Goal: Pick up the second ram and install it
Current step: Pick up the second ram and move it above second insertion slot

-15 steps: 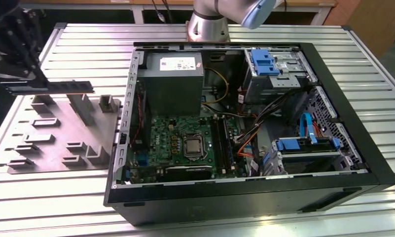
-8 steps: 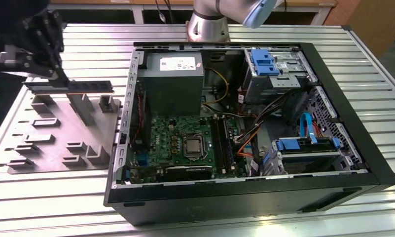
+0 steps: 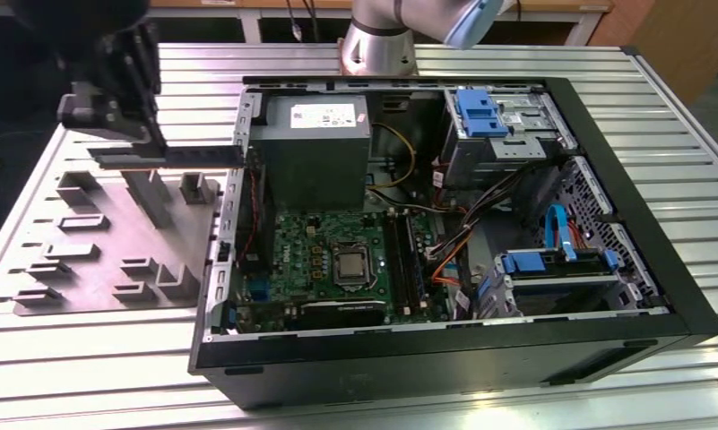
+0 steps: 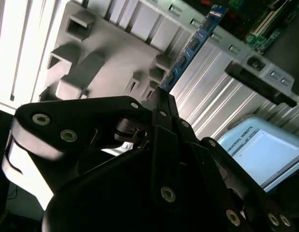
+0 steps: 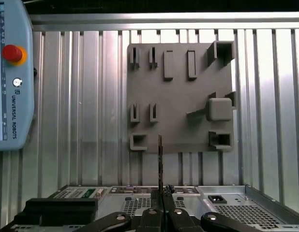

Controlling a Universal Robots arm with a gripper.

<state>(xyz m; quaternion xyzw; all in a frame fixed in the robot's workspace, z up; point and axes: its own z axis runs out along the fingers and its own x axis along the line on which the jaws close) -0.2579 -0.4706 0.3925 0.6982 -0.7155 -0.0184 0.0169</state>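
Observation:
My gripper (image 3: 153, 150) is at the exterior view's upper left, above the grey holder plate (image 3: 119, 235) and just outside the open computer case (image 3: 454, 358). It is shut on the second ram (image 3: 197, 156), which it holds level and clear of the plate. In the second wrist view the blue ram (image 4: 190, 48) with dark chips sticks out from the closed fingers (image 4: 156, 113). The first wrist view has the ram (image 5: 160, 162) edge-on, rising from the gripper (image 5: 160, 195) over the plate (image 5: 181, 96). The green motherboard (image 3: 323, 235) lies inside the case, with its dark memory slots (image 3: 403, 262) beside the processor.
A grey power supply (image 3: 315, 134) fills the case's back corner. Blue drive bays (image 3: 479, 112) and loose cables (image 3: 454, 242) sit on the case's far side. The arm's base (image 3: 376, 45) stands behind the case. A teach pendant (image 5: 9, 72) lies on the slatted table (image 3: 694, 161).

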